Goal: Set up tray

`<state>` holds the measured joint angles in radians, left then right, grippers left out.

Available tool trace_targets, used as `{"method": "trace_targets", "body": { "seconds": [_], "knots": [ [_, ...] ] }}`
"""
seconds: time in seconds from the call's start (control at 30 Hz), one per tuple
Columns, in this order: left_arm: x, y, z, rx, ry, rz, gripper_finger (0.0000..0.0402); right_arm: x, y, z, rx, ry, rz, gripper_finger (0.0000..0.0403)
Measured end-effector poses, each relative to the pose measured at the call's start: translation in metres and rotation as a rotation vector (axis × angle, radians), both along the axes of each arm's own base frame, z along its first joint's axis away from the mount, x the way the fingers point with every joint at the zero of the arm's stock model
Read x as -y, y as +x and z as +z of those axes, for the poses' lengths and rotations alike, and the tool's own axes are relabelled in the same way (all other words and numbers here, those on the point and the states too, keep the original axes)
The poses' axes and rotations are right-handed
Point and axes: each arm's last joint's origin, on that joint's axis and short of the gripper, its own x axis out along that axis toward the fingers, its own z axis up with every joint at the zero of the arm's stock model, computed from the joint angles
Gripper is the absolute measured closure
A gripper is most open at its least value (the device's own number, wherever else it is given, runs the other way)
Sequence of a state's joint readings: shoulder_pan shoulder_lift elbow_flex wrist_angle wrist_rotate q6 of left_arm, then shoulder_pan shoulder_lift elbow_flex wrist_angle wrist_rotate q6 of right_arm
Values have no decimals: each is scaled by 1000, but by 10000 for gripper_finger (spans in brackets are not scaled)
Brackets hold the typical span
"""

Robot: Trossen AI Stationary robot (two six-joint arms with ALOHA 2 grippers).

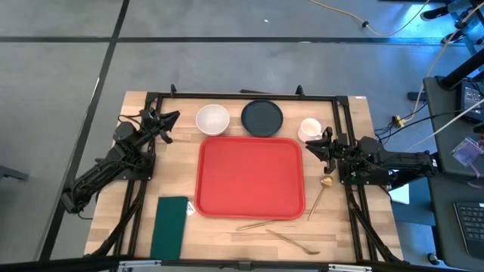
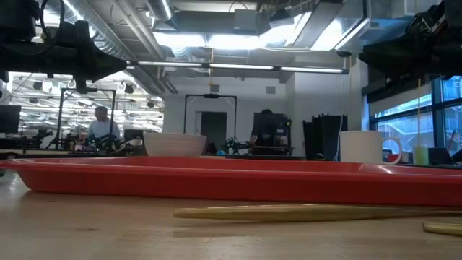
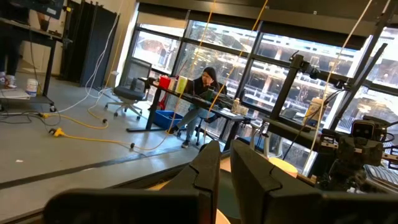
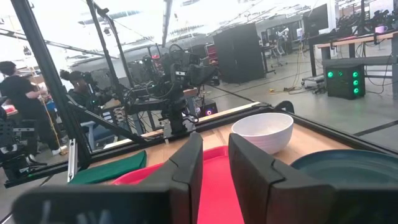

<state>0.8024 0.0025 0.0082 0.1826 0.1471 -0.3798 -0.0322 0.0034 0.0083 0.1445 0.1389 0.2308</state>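
Observation:
The red tray (image 1: 251, 177) lies flat in the middle of the table and fills the width of the low view (image 2: 231, 184). It holds nothing. My left gripper (image 1: 172, 119) hovers over the far left of the table, next to the white bowl (image 1: 212, 119), its fingers (image 3: 211, 163) shut on nothing. My right gripper (image 1: 310, 147) hovers at the tray's far right corner, beside the white cup (image 1: 311, 129). It is partly open and holds nothing; its view looks across the tray (image 4: 214, 186) toward the bowl (image 4: 262, 130).
A dark round plate (image 1: 262, 117) sits between the bowl and the cup, beyond the tray's far edge. A dark green napkin (image 1: 170, 225) lies at the near left. A gold spoon (image 1: 321, 193) lies right of the tray, and two more gold utensils (image 1: 265, 224) lie near its front edge.

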Motion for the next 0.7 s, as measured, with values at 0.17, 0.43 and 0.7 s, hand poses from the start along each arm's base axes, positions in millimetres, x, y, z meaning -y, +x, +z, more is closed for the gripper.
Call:
{"method": "trace_targets", "body": {
  "seconds": [0.17, 0.43, 0.7],
  "knots": [
    [0, 0, 0, 0, 0, 0, 368, 0, 0, 0, 2, 6, 1, 322],
    [0, 0, 0, 0, 0, 0, 368, 1, 0, 0, 33, 157, -4, 322],
    [0, 0, 0, 0, 0, -1, 368, 2, -3, 10, 176, 322, -16, 322]
  ]
}}
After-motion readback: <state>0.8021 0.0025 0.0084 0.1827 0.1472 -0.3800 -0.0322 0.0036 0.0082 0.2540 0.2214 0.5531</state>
